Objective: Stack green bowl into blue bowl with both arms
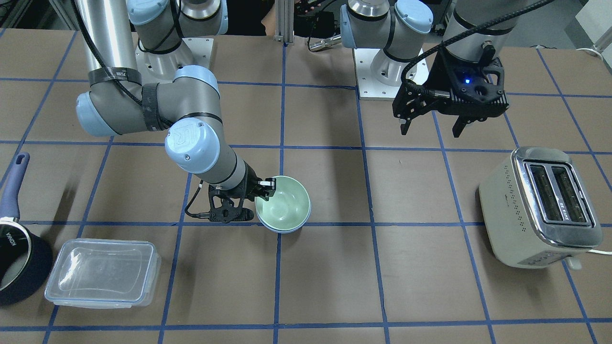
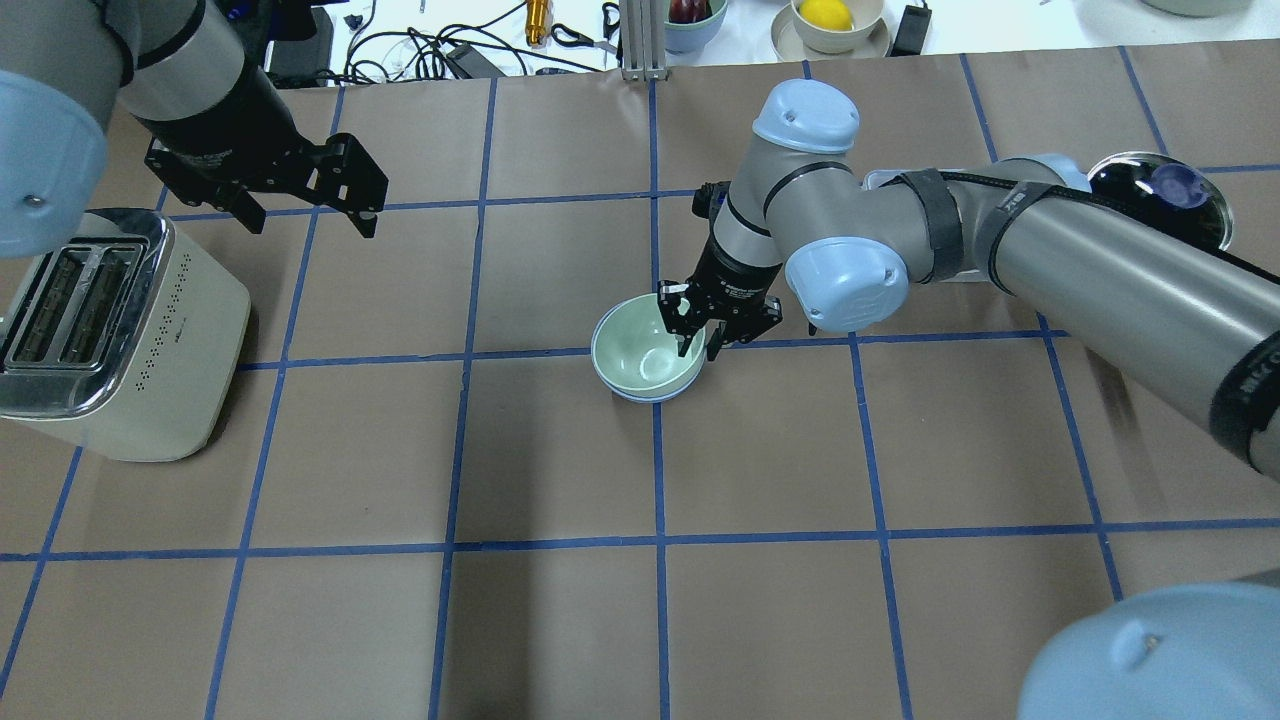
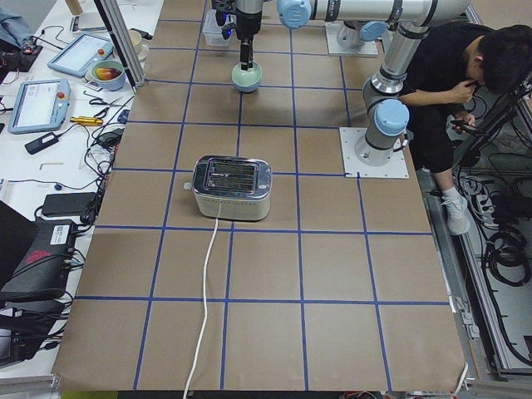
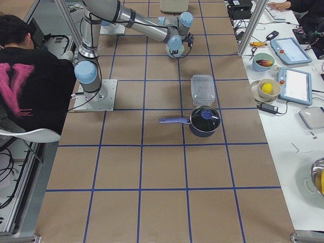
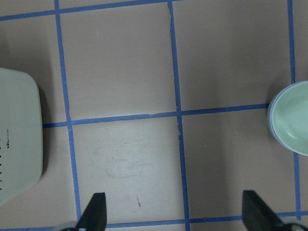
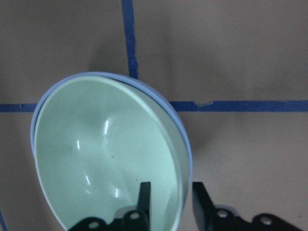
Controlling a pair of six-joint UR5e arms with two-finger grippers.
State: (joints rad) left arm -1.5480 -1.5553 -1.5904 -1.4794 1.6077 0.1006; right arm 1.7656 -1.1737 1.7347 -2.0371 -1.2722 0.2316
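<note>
Now my right gripper [image 2: 698, 348] is down at the two bowls. The round, pale mint-green plastic bowl [image 1: 287, 203] sits inside the round, pale light-blue bowl [image 1: 283, 230]. Only a thin blue rim peeks out around it. The stacked bowls stand upright out in the middle of the brown paper-covered desk [image 1: 334, 286], away from all its edges, by a crossing of blue tape lines.

My right fingers [image 6: 144, 192] are apart. One is inside the green bowl and the other is outside both rims, on my right side of the bowls. My wrist camera shows a gap between the inside finger and the bowl wall, so I am not squeezing it.

My left gripper [image 1: 431, 131] hangs in the air over bare desk, well apart from the bowls. Its two fingers are spread wide and hold nothing.

Near it, toward the left end of the desk, stands a cream and shiny metal two-slot toaster [image 1: 540, 205]. On my right side, closer to the far edge, are a clear plastic box with a lid [image 1: 103, 272] and a dark navy saucepan with a long handle [image 1: 19, 267], just beside each other.
</note>
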